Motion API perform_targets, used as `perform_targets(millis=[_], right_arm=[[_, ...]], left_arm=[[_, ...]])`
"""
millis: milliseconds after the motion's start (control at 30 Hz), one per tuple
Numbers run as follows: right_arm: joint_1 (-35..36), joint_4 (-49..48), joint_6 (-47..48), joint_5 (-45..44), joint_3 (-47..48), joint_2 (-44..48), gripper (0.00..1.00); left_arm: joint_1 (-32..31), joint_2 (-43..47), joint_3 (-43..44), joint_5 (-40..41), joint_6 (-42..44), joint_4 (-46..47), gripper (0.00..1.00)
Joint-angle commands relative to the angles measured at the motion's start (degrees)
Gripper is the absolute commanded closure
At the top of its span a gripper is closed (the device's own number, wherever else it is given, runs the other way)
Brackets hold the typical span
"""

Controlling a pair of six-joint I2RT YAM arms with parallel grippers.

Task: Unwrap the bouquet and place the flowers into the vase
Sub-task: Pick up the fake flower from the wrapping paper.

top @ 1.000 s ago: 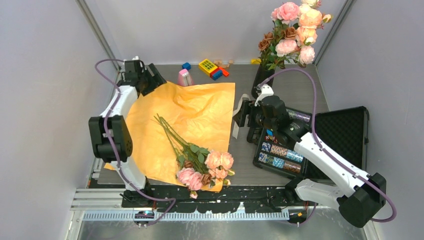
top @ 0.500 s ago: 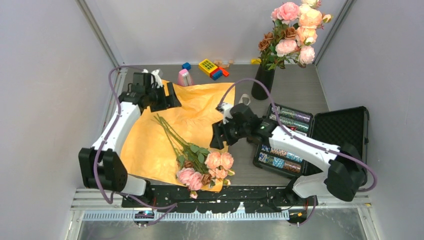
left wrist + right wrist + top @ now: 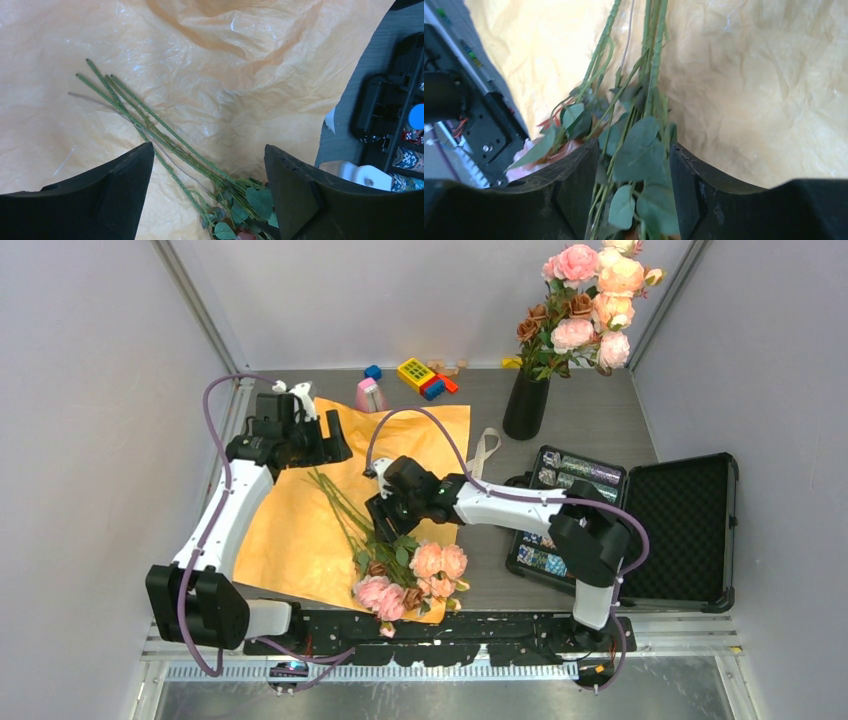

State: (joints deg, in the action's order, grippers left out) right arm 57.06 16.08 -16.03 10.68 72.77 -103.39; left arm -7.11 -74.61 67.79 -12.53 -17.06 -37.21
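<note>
Both spread: L pincer (image 3: 207, 149) over paper (image 3: 225, 65), R pincer (image 3: 633, 146) astride flowers (image 3: 644, 132), contact w/ stems unclear.

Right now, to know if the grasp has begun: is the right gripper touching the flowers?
Cannot tell. In the right wrist view the right gripper straddles the flowers; leaves overlap its fingers' edges, showing neither contact nor gap plainly.

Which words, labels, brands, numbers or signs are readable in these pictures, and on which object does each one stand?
No text can be read in any view.
Yellow toy block with dark squares: marks too small to read.
Patterned packs inside the open black case: too small and blurred to read.
</note>
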Motion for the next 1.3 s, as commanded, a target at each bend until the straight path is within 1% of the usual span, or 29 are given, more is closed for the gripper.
perform_targets(millis=[0,67,167,300,667,833,933,1100,1167,1267], right_arm=[[0.2,-2.9,2.0,-2.7,5.7,-3.3,0.41],[0.2,-3.0,2.5,-3.2,6.8,-4.8,0.44],[0.2,-2.2,2.9,-3.5,8.4,-6.3,0.53],[0.2,-1.8,3.2,-3.3,9.7,-8.0,0.58],[0.3,-1.7,3.0,-2.6,10.7,-10.9,0.67],[0.3,-1.6,2.8,-2.2,11.4,-12.1,0.69],[0.2,-2.0,2.7,-1.8,11.4,-12.1,0.76],[0.3,-1.8,3.1,-2.3,11.6,-10.7,0.97],[0.2,-0.6,3.5,-3.1,11.7,-9.5,0.99],[0.2,1.5,4.8,-4.7,11.7,-7.0,1.00]], left_arm=[[0.2,3.0,0.2,1.2,1.1,0.3,0.16],[0.2,3.3,0.1,0.8,0.9,0.5,0.16],[0.2,3.4,-0.1,0.6,0.7,0.6,0.16],[0.2,3.3,-0.1,0.0,0.6,0.6,0.16],[0.2,3.4,-0.1,-0.1,0.8,0.6,0.16],[0.2,3.4,-0.1,0.5,0.9,0.4,0.16],[0.2,4.3,0.2,3.2,1.5,-0.4,0.17],[0.2,7.3,-1.4,4.7,2.3,1.6,0.18],[0.2,7.2,-1.5,4.4,2.5,1.7,0.18],[0.1,6.7,-1.3,3.3,2.6,1.5,0.18]])
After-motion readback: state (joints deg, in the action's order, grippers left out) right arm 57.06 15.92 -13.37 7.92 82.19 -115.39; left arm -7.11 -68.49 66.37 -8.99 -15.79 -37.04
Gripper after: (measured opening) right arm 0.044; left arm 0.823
